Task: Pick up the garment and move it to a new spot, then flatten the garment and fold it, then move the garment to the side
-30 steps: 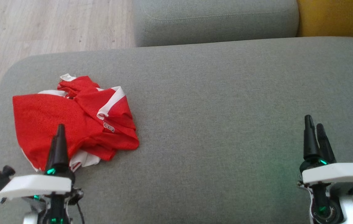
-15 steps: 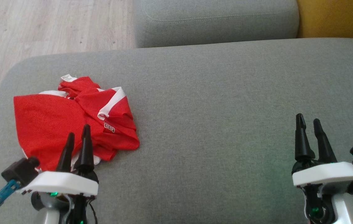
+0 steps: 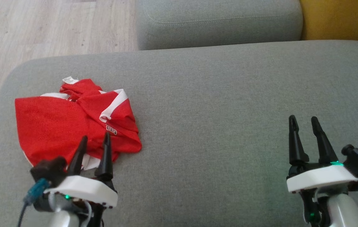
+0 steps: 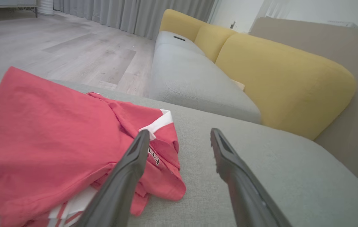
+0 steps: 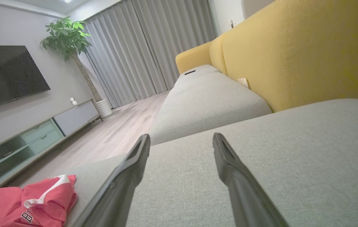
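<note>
- Garment [image 3: 56,126], head view: a crumpled red shirt with white trim lies at the near left of the grey sofa cushion [image 3: 213,94]. The left gripper [image 3: 95,136] hovers at its near edge, jaws apart and empty. The right gripper [image 3: 303,118] is well apart at the near right, also spread and empty.
- Left wrist view: the garment [image 4: 49,142] bunches left of the left gripper [image 4: 179,131]. Shifting left and pinching a thick fold looks safest.
- Right wrist view: the garment [image 5: 34,201] lies at the lower left, and the right gripper [image 5: 181,136] is over bare cushion.

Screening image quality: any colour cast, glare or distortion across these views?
Head view: soft and grainy, faint green glow on the cushion near the right gripper. Left wrist view: the garment reads paler, pinkish. Right wrist view: wide-angle stretch, no strong glare.
</note>
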{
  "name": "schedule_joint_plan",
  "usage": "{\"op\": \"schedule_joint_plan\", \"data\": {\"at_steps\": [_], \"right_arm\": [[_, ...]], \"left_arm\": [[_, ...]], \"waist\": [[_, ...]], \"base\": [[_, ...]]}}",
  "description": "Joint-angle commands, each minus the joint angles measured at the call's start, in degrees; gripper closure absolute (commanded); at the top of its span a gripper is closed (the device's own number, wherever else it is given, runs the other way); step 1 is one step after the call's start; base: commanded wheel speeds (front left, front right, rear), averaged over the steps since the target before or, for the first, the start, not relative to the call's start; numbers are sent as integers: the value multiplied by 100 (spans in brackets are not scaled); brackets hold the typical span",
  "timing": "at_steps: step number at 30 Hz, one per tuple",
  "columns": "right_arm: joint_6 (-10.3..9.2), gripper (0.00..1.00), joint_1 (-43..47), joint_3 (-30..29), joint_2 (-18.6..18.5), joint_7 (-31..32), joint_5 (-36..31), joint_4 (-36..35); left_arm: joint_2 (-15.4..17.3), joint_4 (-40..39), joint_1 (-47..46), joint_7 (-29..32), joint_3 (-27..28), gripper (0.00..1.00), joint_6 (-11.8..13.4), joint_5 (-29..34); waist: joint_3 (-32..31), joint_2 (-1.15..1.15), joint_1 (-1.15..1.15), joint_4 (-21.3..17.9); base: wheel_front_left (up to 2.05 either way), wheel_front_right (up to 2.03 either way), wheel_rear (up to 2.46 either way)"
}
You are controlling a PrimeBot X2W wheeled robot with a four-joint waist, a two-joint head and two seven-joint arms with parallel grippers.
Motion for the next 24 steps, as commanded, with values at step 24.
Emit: {"op": "schedule_joint_plan", "data": {"at_steps": [24], "right_arm": [[-4,0,-295,441,-48,-478,-2044,-337]], "left_arm": [[1036,-532,-722,-472,-1706,0,1525,1839]], "waist": [[1,0,0,-9]], "base": [[0,0,0]]}}
